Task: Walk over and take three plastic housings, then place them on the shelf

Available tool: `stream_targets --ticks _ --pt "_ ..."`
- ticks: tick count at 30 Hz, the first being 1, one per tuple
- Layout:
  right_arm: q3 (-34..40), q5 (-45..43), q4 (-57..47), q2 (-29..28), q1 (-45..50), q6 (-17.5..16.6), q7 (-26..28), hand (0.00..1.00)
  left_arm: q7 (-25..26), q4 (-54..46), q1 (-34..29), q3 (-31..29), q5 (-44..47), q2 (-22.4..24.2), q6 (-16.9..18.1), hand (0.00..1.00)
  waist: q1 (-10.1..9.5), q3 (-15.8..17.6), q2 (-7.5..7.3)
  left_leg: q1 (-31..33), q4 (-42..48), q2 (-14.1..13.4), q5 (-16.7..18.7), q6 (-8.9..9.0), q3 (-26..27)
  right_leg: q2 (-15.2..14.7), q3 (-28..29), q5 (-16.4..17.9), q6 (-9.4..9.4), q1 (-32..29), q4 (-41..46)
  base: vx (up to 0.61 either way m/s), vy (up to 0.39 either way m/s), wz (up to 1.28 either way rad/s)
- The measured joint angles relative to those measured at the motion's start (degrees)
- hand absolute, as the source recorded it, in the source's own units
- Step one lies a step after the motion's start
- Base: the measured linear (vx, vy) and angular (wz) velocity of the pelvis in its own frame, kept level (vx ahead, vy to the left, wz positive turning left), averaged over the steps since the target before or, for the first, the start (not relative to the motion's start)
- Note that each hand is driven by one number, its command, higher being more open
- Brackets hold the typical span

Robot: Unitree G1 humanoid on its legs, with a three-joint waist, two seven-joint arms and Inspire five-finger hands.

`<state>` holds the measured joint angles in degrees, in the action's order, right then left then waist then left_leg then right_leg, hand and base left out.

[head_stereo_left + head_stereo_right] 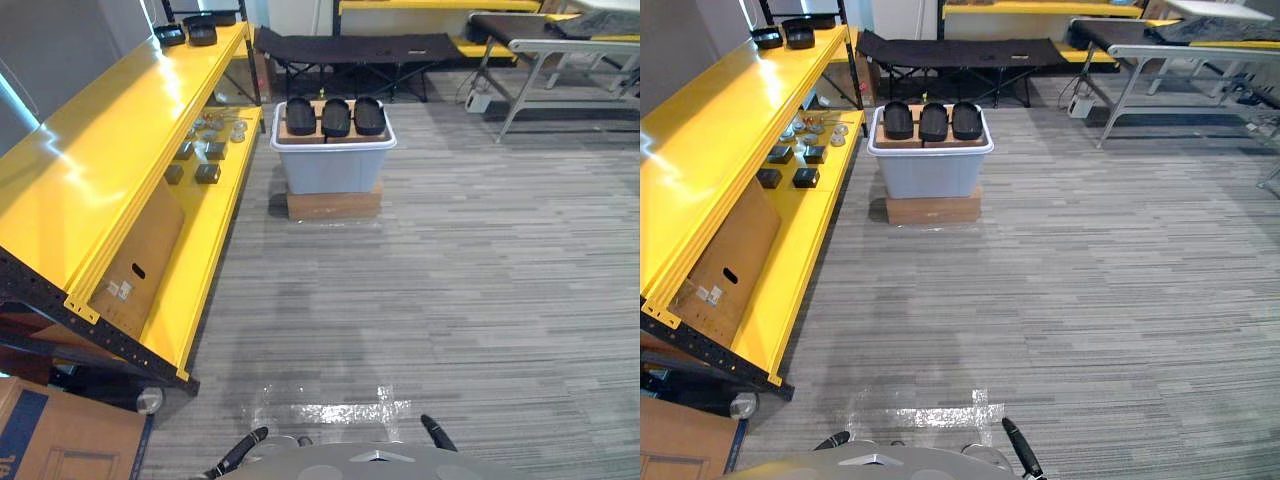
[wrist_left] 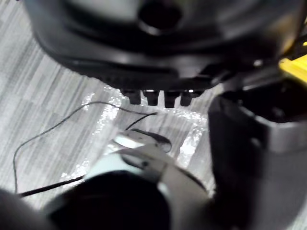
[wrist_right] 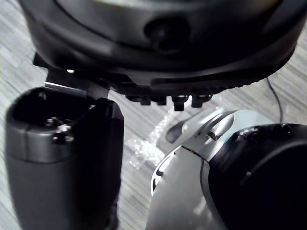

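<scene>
**Left robot hand (image 2: 158, 43) and right robot hand (image 3: 158, 33) empty, plastic housings (image 1: 335, 117) far off on a bin (image 1: 333, 165)**

Left wrist view: the left robot hand hangs over grey striped carpet (image 2: 43, 96). Its fingers (image 2: 151, 97) are apart from the thumb (image 2: 249, 153) and nothing lies between them. A shiny patch of tape (image 2: 103, 120) sits on the carpet below.

Right wrist view: the right robot hand hangs the same way, its fingers and thumb spread and holding nothing, with the carpet beneath.

Left eye view: three black plastic housings lie side by side on cardboard across the top of the pale grey bin, far ahead and a little left of centre. The bin stands on a flat cardboard box (image 1: 333, 204). A yellow shelf (image 1: 110, 150) runs along the left from near to far. Two more black housings (image 1: 187, 33) sit at the far end of its top level, and small dark and clear parts (image 1: 205, 150) lie on the lower level. Nearer on that level, a cardboard sheet (image 1: 140, 260) leans. A black folding cot (image 1: 350, 47) stands beyond the bin.

Right eye view: a grey-framed counter (image 1: 1170, 50) stands at the far right, well apart from the bin.
</scene>
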<state>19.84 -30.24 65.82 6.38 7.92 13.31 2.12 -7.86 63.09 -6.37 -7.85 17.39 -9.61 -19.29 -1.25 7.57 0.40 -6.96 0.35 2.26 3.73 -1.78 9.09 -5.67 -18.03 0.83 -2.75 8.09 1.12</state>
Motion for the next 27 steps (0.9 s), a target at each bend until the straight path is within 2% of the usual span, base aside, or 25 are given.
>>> stream_targets --ticks 3,5,6,8,10,12,15,20,27 --pt "0.42 0.58 0.88 -0.06 -0.67 -0.52 0.82 1.0 0.2 0.05 0.42 0.11 -0.04 0.25 1.78 1.0 0.2 -0.07 -0.11 -3.02 -3.1 0.43 -1.04 -0.24 0.16 0.0 -0.28 -0.1 -0.24 2.07 -1.16 0.05 0.038 0.0" --pt "0.42 0.59 1.02 -0.5 -0.76 -2.22 0.95 1.0 0.19 0.52 0.8 -0.08 -0.07 0.71 3.22 1.0 0.24 0.01 -0.4 -3.83 -4.53 0.66 -1.54 -0.42 0.25 0.01 -0.38 -0.23 -0.48 2.39 -1.77 0.04 0.033 -0.01" --pt "0.36 0.56 1.02 -0.77 -0.92 -3.39 0.85 1.0 0.24 0.5 1.14 0.17 -0.04 0.7 4.06 1.0 0.25 0.02 -0.42 -3.93 -4.95 0.78 -1.93 -0.4 0.26 0.01 -0.46 -0.37 -0.68 2.43 -2.22 0.0 0.0 0.0" --pt "-0.77 0.56 0.74 -1.67 -2.44 -6.39 -0.08 1.0 1.29 0.31 1.85 0.26 0.03 0.58 6.35 1.0 0.38 0.97 -1.43 -4.0 -5.2 0.9 -2.25 -0.55 0.32 -0.04 -0.51 -0.42 -0.76 2.4 -2.34 0.0 0.0 0.0" --pt "-1.99 0.6 -0.93 -2.27 -3.0 -8.51 -0.41 1.0 1.62 -0.51 1.86 0.59 0.11 0.5 7.22 1.0 0.36 1.13 -1.77 -3.99 -5.19 0.98 -2.39 -0.77 0.34 -0.12 -0.51 -0.44 -0.8 2.39 -2.35 0.0 0.0 0.0" --pt "-3.78 0.63 -5.16 -2.3 -4.76 -12.31 -1.28 1.0 2.32 -3.46 1.91 2.27 0.39 0.74 9.12 1.0 0.35 1.48 -1.42 -3.93 -5.2 1.25 -2.39 -0.77 0.42 -0.42 -0.49 -0.61 -1.07 2.31 -2.37 -0.01 0.015 0.0" --pt "-4.46 0.79 -7.71 -2.26 -7.08 -15.76 -0.89 1.0 3.42 -6.45 2.06 3.95 2.44 1.28 11.78 1.0 0.33 1.62 -1.28 -3.82 -5.23 1.34 -2.43 -0.74 0.43 -0.52 -0.5 -0.68 -1.16 2.19 -2.36 -0.05 0.017 0.0" --pt "-5.54 0.71 -8.28 -2.25 -8.63 -17.47 2.14 1.0 3.71 -7.58 2.45 5.32 6.6 3.42 14.42 1.0 0.19 1.78 -1.54 -3.81 -5.4 1.28 -2.44 -0.7 0.39 -0.45 -0.58 -0.67 -1.15 2.19 -2.39 -0.02 -0.004 0.0" --pt "-6.88 0.61 -8.08 -2.47 -6.73 -16.79 2.34 1.0 6.89 -7.75 1.26 5.2 6.7 3.62 17.28 1.0 0.1 2.45 -1.88 -4.58 -5.42 1.35 -2.36 -0.61 0.53 -0.58 -0.56 -0.54 -1.31 2.88 -2.24 -0.01 0.001 0.0"
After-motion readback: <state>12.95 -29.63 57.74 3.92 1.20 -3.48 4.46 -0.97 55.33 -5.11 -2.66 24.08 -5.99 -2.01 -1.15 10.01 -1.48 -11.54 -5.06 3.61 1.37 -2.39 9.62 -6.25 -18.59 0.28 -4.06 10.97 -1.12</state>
